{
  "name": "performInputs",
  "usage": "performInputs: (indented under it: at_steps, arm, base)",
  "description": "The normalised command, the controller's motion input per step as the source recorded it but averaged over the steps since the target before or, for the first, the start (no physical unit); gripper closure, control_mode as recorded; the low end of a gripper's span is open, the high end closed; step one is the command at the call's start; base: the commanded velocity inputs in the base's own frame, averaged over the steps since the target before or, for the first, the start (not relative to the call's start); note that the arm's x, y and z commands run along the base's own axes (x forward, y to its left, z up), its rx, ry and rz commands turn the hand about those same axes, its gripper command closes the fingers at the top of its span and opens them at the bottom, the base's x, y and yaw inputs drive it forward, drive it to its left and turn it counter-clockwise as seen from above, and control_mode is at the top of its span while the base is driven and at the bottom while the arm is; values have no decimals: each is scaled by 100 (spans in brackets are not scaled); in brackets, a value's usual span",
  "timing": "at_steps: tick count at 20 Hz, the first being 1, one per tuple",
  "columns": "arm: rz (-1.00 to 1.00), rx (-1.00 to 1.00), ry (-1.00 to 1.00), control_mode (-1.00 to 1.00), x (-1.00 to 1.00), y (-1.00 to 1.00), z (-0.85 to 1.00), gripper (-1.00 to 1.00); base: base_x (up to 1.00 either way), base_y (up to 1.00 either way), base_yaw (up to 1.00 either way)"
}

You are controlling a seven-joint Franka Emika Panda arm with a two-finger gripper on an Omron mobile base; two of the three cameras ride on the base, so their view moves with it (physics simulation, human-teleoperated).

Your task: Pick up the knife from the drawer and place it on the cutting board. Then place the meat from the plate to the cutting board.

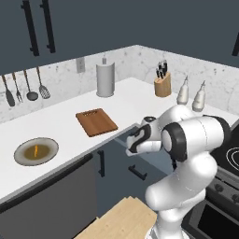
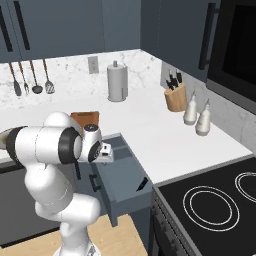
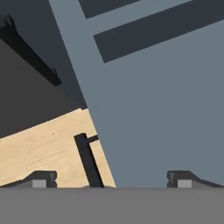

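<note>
The drawer stands pulled out below the counter edge, its black bar handle facing the room. A small black knife lies inside, near the drawer's front right corner. My gripper hangs open and empty over the drawer's front part, pointing down; in the hand view the gripper looks onto the bare drawer floor with the handle between the tips. The reddish-brown cutting board lies on the white counter behind the drawer. Left of it the plate holds the orange meat.
A paper towel roll, a knife block and two bottles stand along the back wall. Utensils hang at left. The stove adjoins the drawer on the right. Light wooden floor lies below.
</note>
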Motion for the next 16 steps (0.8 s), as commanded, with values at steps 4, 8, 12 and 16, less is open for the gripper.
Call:
performInputs:
  at_steps: [4, 8, 12, 16]
  arm:
    - [0, 0, 0, -100, 2, 0, -21, -100]
    - [0, 0, 0, -100, -1, 0, -23, -100]
    - [0, 0, 0, -100, -11, 1, -24, -100]
    - [0, 0, 0, -100, -20, 8, -21, -100]
  base:
    - [0, 0, 0]
    - [0, 0, 0]
    - [0, 0, 0]
    - [0, 0, 0]
